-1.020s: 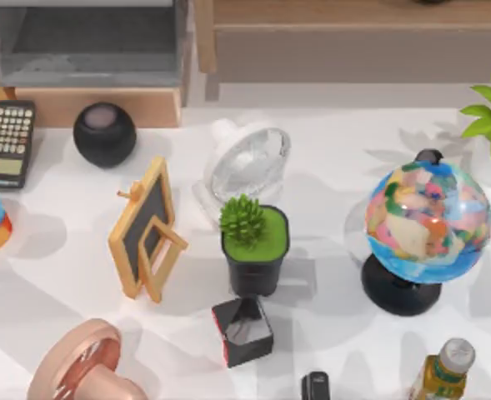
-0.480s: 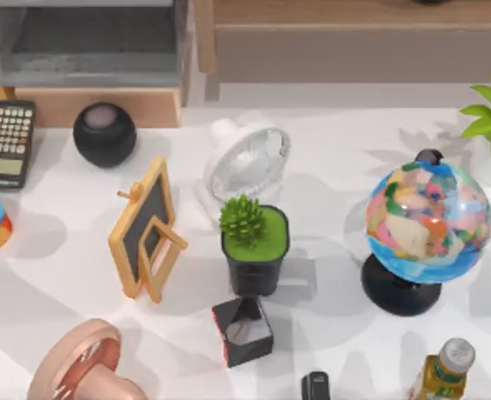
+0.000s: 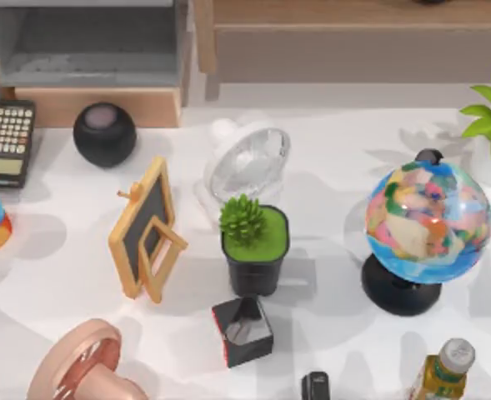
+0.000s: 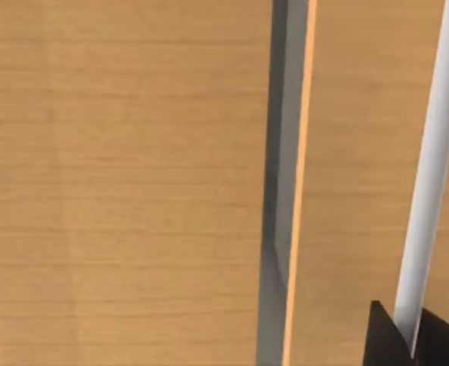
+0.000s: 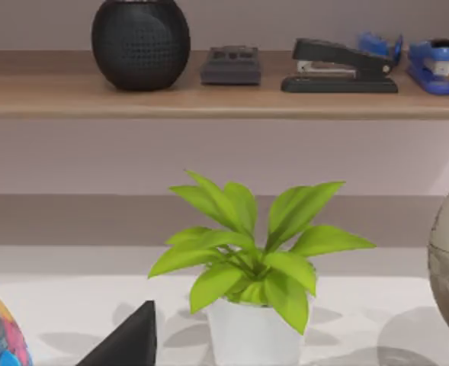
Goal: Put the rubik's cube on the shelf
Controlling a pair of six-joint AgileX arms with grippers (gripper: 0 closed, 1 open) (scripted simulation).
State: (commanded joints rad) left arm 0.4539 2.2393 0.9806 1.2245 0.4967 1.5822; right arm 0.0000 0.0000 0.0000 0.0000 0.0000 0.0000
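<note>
The rubik's cube is out of view. The shelf (image 3: pixel 353 12) runs along the top right of the top view as a long light-wood board, with a beige-brown panel (image 3: pixel 353 55) below it and a wooden upright (image 3: pixel 203 37) at its left end. The right wrist view faces the shelf (image 5: pixel 56 97) from the table. A dark edge of my right gripper (image 5: pixel 129 340) shows low in that view. The left wrist view looks closely at wood-grain boards (image 4: pixel 125 183), with a dark corner of my left gripper (image 4: pixel 392 345).
On the white table stand a globe (image 3: pixel 427 223), a black pot with a green succulent (image 3: pixel 255 246), a black-grey cube with a red side (image 3: pixel 243 331), a small chalkboard (image 3: pixel 145 229), a clear fan (image 3: pixel 247 162) and a leafy plant (image 5: pixel 251 267). A grey cubby (image 3: pixel 87 42) sits at the back left.
Soft shadows on the left part of the table have shifted slightly. No object on the table has moved.
</note>
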